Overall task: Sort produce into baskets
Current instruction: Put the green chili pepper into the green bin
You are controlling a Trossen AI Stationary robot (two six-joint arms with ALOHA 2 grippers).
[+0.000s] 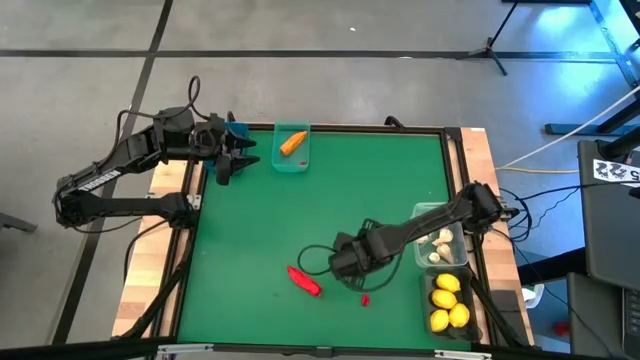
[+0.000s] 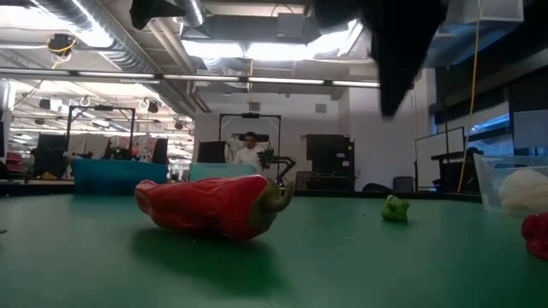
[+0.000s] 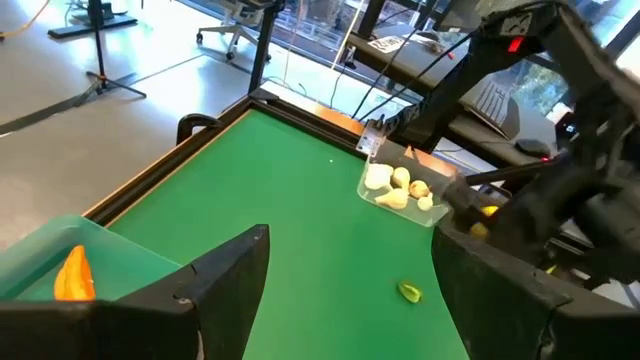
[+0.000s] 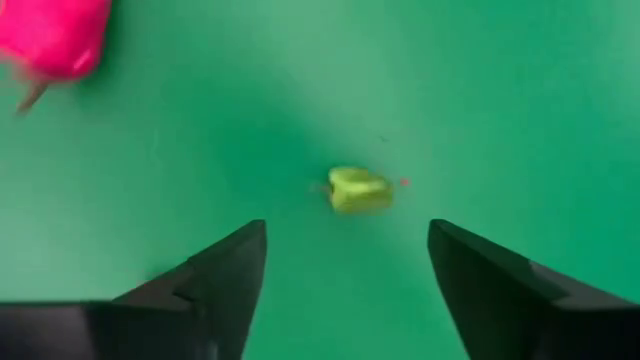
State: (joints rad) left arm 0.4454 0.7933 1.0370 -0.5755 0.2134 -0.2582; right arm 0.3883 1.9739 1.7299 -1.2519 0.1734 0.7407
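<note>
I find the right gripper hovering low over the green table, near the front right, its fingers spread and holding nothing; a tiny green bit lies on the mat just ahead of them. A red chili pepper lies to its left, and a smaller red piece sits close by. On the right edge, the clear bin holds garlic bulbs and the dark bin holds lemons. The left gripper waits at the far left corner, fingers spread and empty, beside the teal bin containing a carrot.
</note>
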